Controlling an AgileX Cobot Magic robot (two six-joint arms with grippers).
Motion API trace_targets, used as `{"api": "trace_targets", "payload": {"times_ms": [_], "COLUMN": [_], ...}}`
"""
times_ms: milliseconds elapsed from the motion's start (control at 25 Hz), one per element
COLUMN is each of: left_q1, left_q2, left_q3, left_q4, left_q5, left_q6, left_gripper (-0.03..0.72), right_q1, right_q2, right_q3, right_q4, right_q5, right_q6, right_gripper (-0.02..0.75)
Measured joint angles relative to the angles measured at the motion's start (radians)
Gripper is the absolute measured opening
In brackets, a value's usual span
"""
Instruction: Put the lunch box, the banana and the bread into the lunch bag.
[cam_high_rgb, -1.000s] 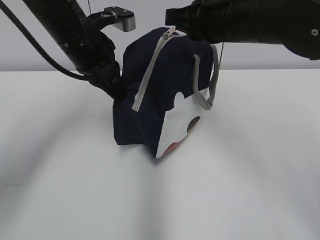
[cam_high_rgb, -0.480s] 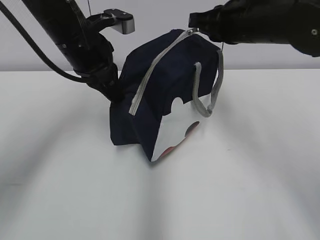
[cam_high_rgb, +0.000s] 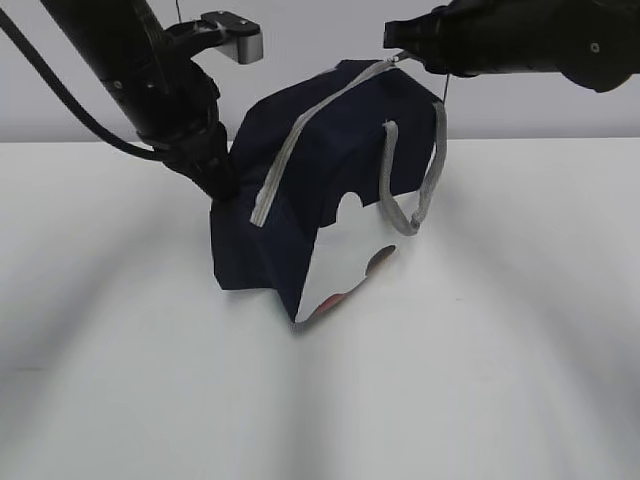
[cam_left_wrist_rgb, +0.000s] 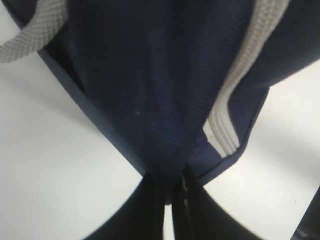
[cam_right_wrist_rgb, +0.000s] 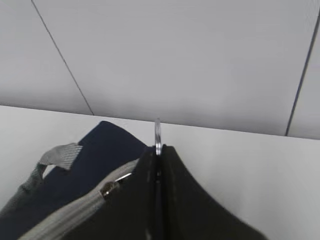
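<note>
So the lunch bag sat a bit left of centre in the exterior view, navy fabric with a white lower panel facing the camera, and it was tipped over at an angle, its bottom edge resting on the white desk. The grey zipper ran diagonally from the upper right corner of the bag down toward its left side, and it looked closed along the whole stretch you could see. One grey strap handle hung in a loop on the right side of the bag. Something reddish showed at the bottom of the white panel, too small to say what it was.

The right tool came in from the upper right of the exterior frame and was clenched on the ring zipper pull; in the right wrist view the metal ring poked up just past the fingertips, with the zipper slider down at the lower left of that frame.

The left tool came down from the upper left and was pinched shut on the navy fabric at the bag's left end, right beside the lower end of the zipper tape. The left wrist view was blue cloth and white desk, with another strap in the upper left corner.
</note>
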Motion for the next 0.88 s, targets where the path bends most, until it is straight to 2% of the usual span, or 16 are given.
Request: {"api": "trace_targets", "payload": {"times_ms": [240,520,640,760,880], "left_q1": [0.0,0.0,0.0,0.0,0.0], "left_q2": [-0.021,-0.021,-0.021,-0.021,-0.029], "left_q3": [0.0,0.0,0.0,0.0,0.0], "left_q4": [0.009,0.013,0.015,0.015,0.017], "left_q5": [0.014,0.018,0.022,0.028,0.042], "left_q6": [0.0,-0.004,-0.061,-0.138,-0.189], "left_gripper": [-0.003,-0.003,0.006,0.084,0.26], "right_q1": [-0.035,-0.04,-0.033,-0.013,0.015], "right_q2": [0.033,0.046,0.046,0.046,0.046], "right_q3": [-0.005,-0.005,-0.005,-0.007,-0.007], "right_q4": [0.001,0.001,0.001,0.001,0.001], "right_q5": [0.012,0.014,0.017,0.034,0.045], "right_q6": [0.0,0.061,0.102,0.123,0.136], "right_gripper": [-0.001,-0.001,-0.001,-0.001,-0.001]}}
